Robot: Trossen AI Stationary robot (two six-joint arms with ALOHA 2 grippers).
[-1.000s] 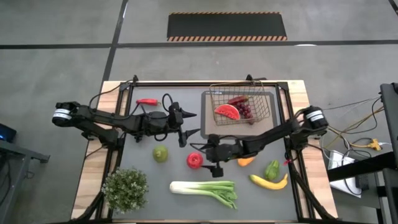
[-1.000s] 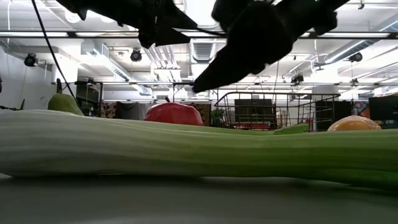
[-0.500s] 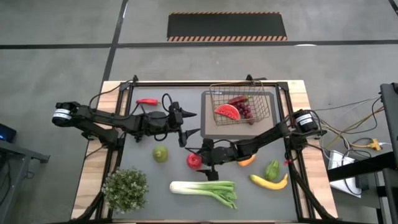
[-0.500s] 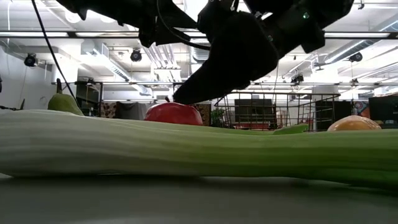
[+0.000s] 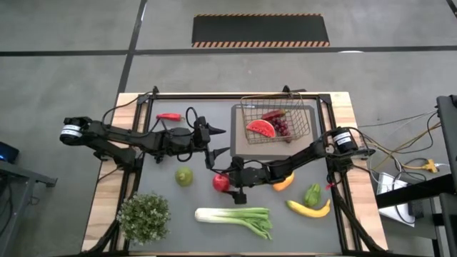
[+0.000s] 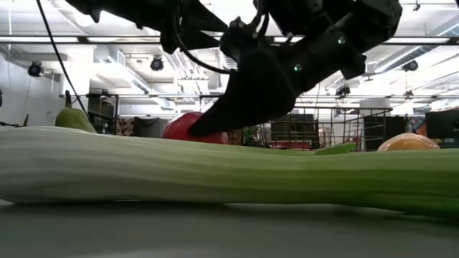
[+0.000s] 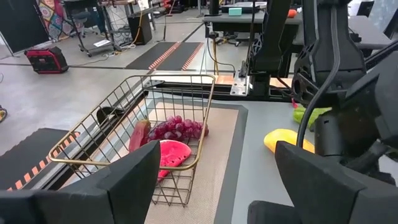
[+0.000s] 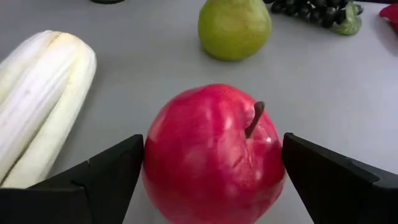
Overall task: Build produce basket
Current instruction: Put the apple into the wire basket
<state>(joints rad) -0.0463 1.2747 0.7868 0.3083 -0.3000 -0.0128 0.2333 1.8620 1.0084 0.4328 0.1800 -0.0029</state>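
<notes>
The wire basket [image 5: 277, 123] stands on a mat at the table's far right, with a watermelon slice [image 7: 171, 153], purple grapes [image 7: 178, 129] and a red chilli [image 7: 138, 134] inside. A red apple [image 8: 214, 152] sits upright on the grey mat at mid-table [image 5: 221, 181]. My right gripper [image 8: 212, 142] is open, low over the mat, one finger on each side of the apple; they touch it. My left gripper [image 5: 218, 142] hangs open and empty above the table's middle, pointing at the basket.
A green pear [image 5: 184, 175] lies left of the apple, and a leek [image 5: 235, 218] lies just nearer. A mango [image 5: 283, 183], a green pepper [image 5: 312, 194] and a banana [image 5: 308, 208] lie at the near right. A potted plant [image 5: 144, 216] stands near left; another chilli [image 5: 169, 116] lies far left.
My right gripper has sunk and gone toward the table's left edge, up to the apple, so its open fingers now stand on both sides of it. It has tipped a little further down. The left arm has kept still.
</notes>
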